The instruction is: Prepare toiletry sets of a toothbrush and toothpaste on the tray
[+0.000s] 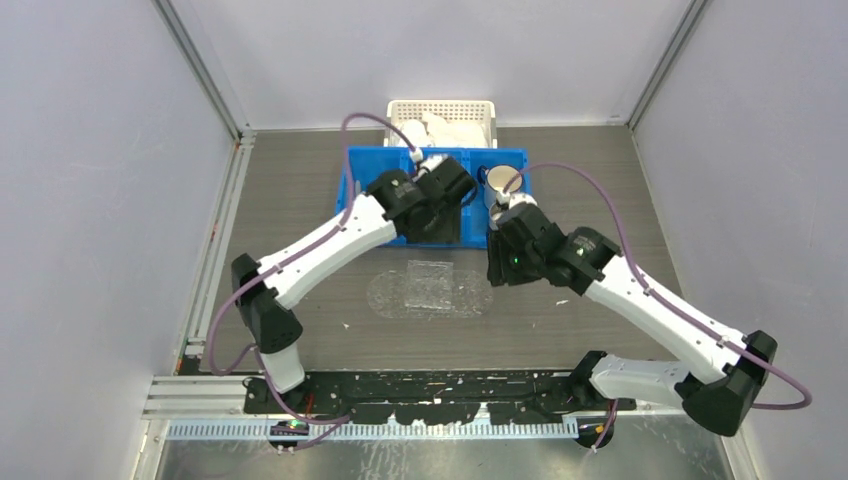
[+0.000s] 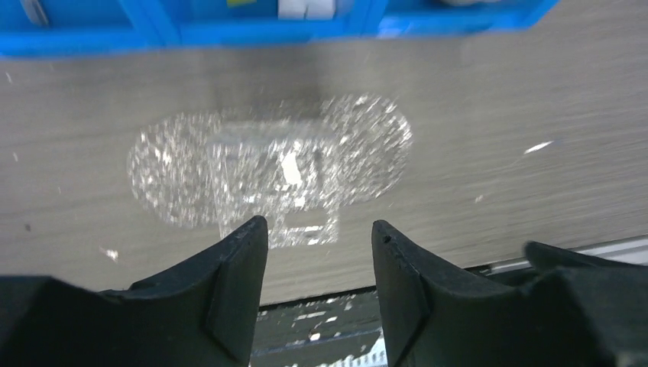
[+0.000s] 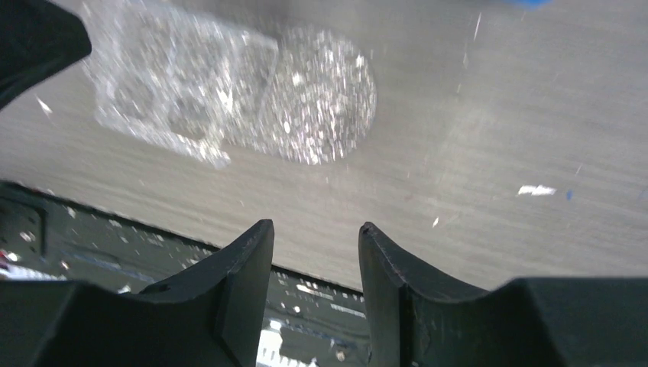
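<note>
Clear, glinting tray [image 1: 430, 290]; grey wood-grained table [image 1: 600, 180]; blue bin [image 1: 352, 187]; white perforated basket [image 1: 440, 106]; purple cables [image 1: 368, 115].

The tray [image 1: 430, 290] lies on the table [image 1: 300, 200]. The compartment bin [image 1: 355, 178] sits at its 12 o'clock. The basket [image 1: 442, 108] stands just beyond the bin, again at 12 o'clock.

- The left gripper [image 2: 319, 228] fills the bottom of the view, its two black fingers [image 2: 237, 283] spread apart with nothing between them.
- Beyond the fingertips, the clear tray [image 2: 157, 168] lies flat on the grey wood-grain bench [image 2: 497, 99], glinting, with nothing discernible on it.
- A blue bin [image 2: 229, 32] runs along the top edge, well apart from the tray.
- Something white [image 2: 306, 8] sits in the bin, cut off by the frame.
</note>
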Motion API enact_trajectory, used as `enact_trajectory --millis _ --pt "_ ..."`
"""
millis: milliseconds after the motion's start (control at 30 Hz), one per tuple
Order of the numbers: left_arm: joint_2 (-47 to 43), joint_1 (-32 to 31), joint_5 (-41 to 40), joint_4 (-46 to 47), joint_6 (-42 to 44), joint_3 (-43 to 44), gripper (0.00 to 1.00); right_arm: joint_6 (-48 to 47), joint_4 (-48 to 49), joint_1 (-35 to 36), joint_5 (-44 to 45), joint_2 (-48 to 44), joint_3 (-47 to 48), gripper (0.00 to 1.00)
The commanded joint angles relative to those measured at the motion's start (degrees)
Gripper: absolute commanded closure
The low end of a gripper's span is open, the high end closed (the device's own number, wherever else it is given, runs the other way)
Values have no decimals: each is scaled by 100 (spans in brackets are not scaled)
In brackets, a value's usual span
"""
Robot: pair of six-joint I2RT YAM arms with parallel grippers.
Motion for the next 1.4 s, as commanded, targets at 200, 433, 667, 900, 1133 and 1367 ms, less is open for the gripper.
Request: enact_trajectory --millis 200,433,667,900,1133,1367 --pt "-289 2316 1136 347 1648 411 47 -824 213 -1597 -152 1778 1949 57" --pt "282 3028 1419 353 2136 875 47 -962 458 -2465 -560 3104 2792 58" --pt "630 3292 1660 537 2270 914 49 -1027 397 -2625 -639 4115 3524 58" --pt "563 3384 1721 833 2285 428 49 -1020 441 -2622 -783 4639 3841 59" --pt "438 3414 2021 1128 2212 -83 50 -936 642 -2618 -950 4862 3577 60" --pt "344 3415 2029 1184 2194 -311 52 -886 831 -2499 -1115 5074 3409 64"
